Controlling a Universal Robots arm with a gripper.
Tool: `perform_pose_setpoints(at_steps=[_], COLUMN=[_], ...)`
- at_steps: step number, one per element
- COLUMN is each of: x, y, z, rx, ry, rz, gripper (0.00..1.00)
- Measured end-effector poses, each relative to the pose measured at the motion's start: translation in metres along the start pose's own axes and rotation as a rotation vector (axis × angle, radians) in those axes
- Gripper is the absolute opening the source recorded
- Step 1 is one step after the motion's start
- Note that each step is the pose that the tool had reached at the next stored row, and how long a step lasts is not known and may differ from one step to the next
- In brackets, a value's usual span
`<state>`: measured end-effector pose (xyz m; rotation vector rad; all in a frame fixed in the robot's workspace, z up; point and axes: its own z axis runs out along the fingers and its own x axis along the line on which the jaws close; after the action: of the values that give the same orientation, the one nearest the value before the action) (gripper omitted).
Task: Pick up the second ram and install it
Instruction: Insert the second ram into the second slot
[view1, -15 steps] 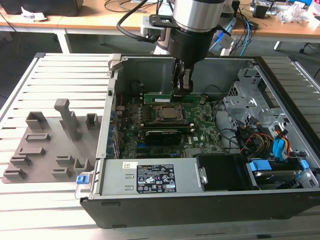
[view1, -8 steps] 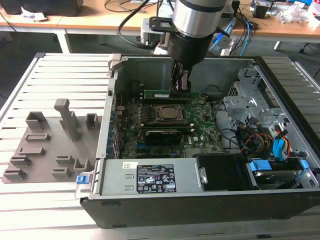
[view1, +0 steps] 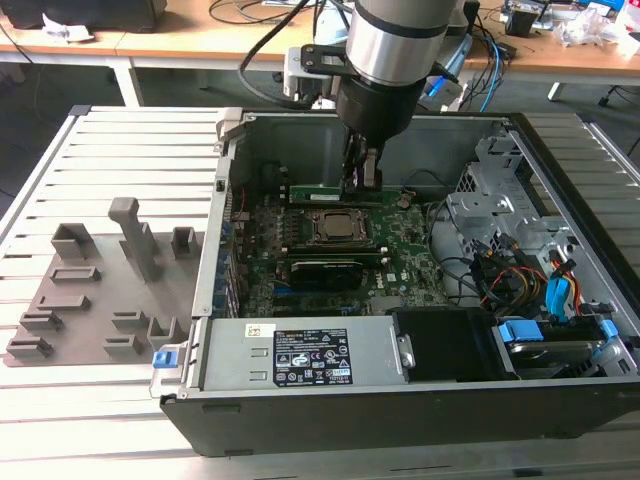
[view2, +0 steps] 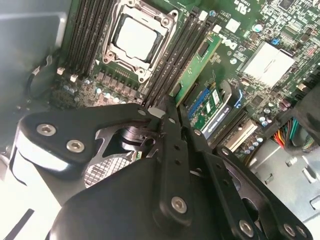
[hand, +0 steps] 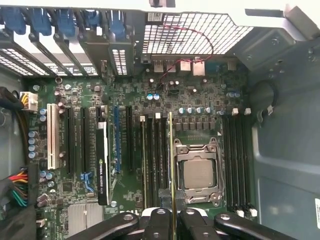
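Note:
The second ram (view2: 199, 62) is a narrow green stick held on edge above the memory slots beside the processor socket (view2: 135, 37). In the first wrist view the ram (hand: 171, 160) shows as a thin line running along a slot next to the socket (hand: 198, 172). My gripper (hand: 172, 222) is shut on one end of it, and its black fingers (view2: 172, 125) meet above the board. In the exterior view the gripper (view1: 362, 178) reaches down into the open computer case, onto the ram (view1: 325, 189) just past the socket (view1: 338, 226). The stick is not seated in its slot.
A black expansion card (hand: 102, 160) stands in the motherboard on the other side of the slots. The case holds a power supply (view1: 300, 360), a drive cage (view1: 500, 200) and loose cables (view1: 520, 275). A grey holder tray (view1: 100, 290) lies on the slatted table at the exterior view's left.

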<state>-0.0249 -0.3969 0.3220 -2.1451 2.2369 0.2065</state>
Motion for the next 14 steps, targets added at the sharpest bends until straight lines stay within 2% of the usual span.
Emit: perform_pose_setpoints(at_steps=[9, 14], x=[0.0011, 0.0020], y=[-0.0025, -0.0053], z=[0.0101, 0.0190], rx=[0.0000, -0.0001], ry=[0.0000, 0.0000], rz=[0.000, 0.000], gripper=[0.14, 0.14])
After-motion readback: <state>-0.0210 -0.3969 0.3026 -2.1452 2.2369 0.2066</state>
